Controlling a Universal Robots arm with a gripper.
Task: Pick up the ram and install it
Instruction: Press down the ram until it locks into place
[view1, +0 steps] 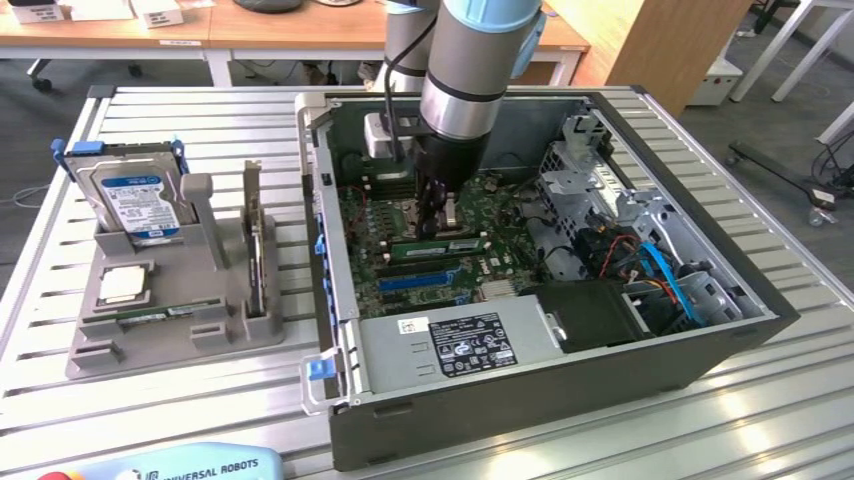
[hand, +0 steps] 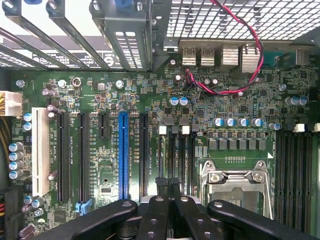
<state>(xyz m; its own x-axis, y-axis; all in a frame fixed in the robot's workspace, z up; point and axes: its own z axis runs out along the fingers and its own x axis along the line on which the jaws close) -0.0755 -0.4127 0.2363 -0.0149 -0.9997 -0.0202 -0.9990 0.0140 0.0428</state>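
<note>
**Gripper down inside the computer case, fingers closed**

Slatted metal tabletop (view1: 200, 420) carries an open computer case (view1: 561, 400) and, at nine o'clock of it in the exterior view, a grey fixture (view1: 174, 330). That fixture holds a hard drive (view1: 134, 200) with a blue label, a small square processor chip (view1: 123, 284), and one ram (view1: 158, 316) lying flat in a slot near its front edge. Wooden desks stand behind. Robot arm (view1: 467, 70) reaches straight down into the case; the gripper (view1: 437, 215) sits just above the motherboard (view1: 441, 260), beside a green stick (view1: 434, 243) lying across the board — whether the fingers touch it cannot be told.

Wrist view: the black fingers (hand: 170, 187) are pressed together over the memory slots (hand: 175, 155), at nine o'clock of the processor socket (hand: 237, 182). No ram is visible between them. A blue expansion slot (hand: 123, 155) lies further toward nine o'clock.
</note>
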